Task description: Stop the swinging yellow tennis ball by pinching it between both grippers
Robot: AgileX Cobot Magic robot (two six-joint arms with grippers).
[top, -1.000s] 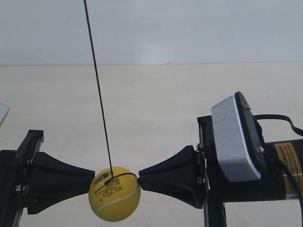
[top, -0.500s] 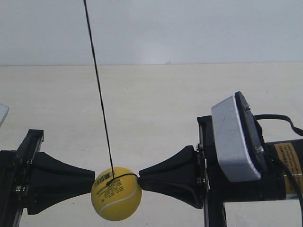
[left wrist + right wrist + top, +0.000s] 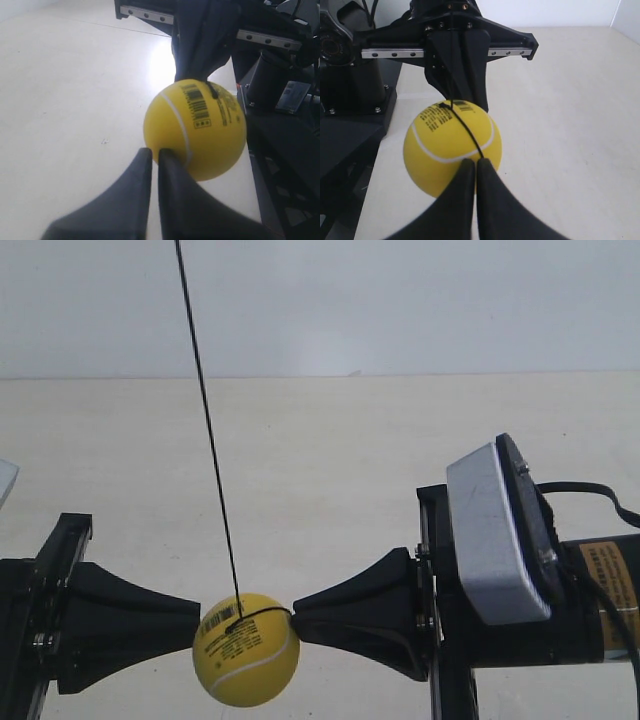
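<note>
Left gripper (image 3: 154,151): jaws pressed together, tip right up against the yellow tennis ball (image 3: 195,129). Right gripper (image 3: 476,161): jaws closed too, butted onto the ball's opposite side. The ball sits wedged between the two tips, hanging on its slanted string (image 3: 210,440) above the table (image 3: 330,490). The pinch looks made; what's left, I'd say, is confirming the swing is dead.

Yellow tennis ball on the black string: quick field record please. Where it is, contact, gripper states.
ball: bright yellow tennis ball, hanging over pale tabletop
string: thin black string, taut, slightly slanted
left: matte black left gripper, shut, tips on ball
right: matte black right gripper, shut, tips on ball
pinch: ball touched from opposite sides
</note>
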